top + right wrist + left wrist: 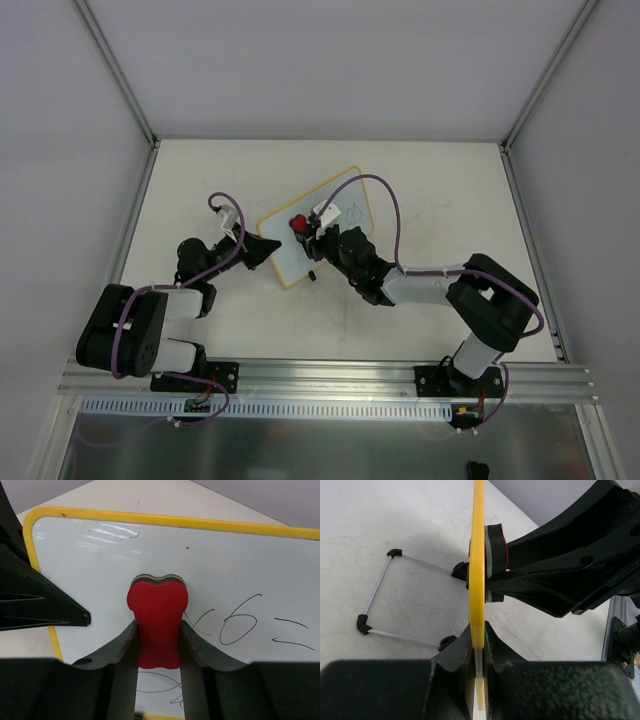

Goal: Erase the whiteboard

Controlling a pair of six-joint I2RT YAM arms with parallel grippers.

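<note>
The whiteboard (318, 228), white with a yellow frame, stands tilted at the table's middle. My left gripper (272, 248) is shut on its left edge; in the left wrist view the yellow frame (478, 560) runs edge-on between the fingers (496, 645). My right gripper (312, 232) is shut on a red eraser (298, 223) and presses it against the board face. In the right wrist view the eraser (158, 622) sits between the fingers (192, 642), with dark handwritten marks (240, 622) to its right and more marks (160, 685) below it.
The board's wire stand (380, 597) with black feet rests on the white table behind the board. Grey walls enclose the table on three sides. An aluminium rail (330, 378) runs along the near edge.
</note>
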